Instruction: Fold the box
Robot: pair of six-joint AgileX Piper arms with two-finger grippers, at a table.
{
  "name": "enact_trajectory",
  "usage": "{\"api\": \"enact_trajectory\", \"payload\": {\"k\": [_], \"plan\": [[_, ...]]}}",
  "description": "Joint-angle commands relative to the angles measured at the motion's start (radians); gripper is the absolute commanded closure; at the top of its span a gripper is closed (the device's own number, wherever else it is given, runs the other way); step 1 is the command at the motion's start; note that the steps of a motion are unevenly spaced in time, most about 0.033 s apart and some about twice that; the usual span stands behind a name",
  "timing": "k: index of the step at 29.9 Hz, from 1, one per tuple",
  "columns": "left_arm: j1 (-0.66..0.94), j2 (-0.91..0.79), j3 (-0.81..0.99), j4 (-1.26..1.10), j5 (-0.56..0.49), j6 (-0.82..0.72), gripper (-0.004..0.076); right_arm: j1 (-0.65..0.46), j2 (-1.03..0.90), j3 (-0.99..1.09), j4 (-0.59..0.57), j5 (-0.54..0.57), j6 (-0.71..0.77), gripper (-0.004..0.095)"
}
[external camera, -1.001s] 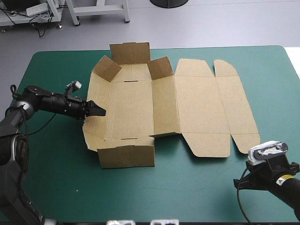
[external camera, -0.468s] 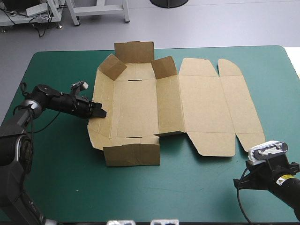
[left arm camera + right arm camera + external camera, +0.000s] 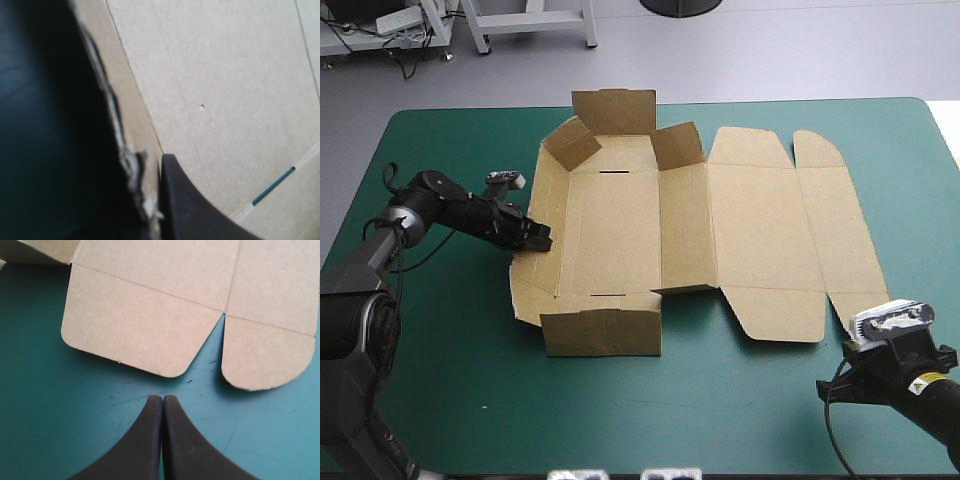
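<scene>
On the teal-green desk [image 3: 450, 350], the left gripper [image 3: 540, 240] is pinching the box [image 3: 620, 225] edge while the right gripper [image 3: 163, 399], fingers together, is idling, risking the sheet sliding.

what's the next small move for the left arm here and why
Probably lift the left gripper to swing the left flap of the box upright. Its fingers look shut on that flap's edge. The flap leans at a slant, while the near wall and far wall already stand. The right gripper is shut, clear of the box.
</scene>
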Motion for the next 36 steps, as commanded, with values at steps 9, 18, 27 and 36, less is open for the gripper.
{"api": "enact_trajectory", "payload": {"k": [9, 18, 27, 36], "plan": [[-0.111, -0.089, -0.300, 0.035, 0.042, 0.048, 0.0733, 0.000, 0.011, -0.054, 0.086, -0.074, -0.028, 0.0928], [-0.238, -0.114, -0.532, 0.344, 0.059, 0.047, 0.0733, 0.000, 0.011, -0.153, 0.097, -0.145, -0.033, 0.0928], [-0.352, -0.114, -0.721, 0.531, 0.105, 0.052, 0.0733, 0.000, 0.011, -0.219, 0.098, -0.250, -0.033, 0.0928], [-0.508, -0.154, -0.783, 0.672, 0.170, 0.105, 0.0733, 0.000, 0.032, -0.278, 0.144, -0.368, -0.033, 0.0928]]}}
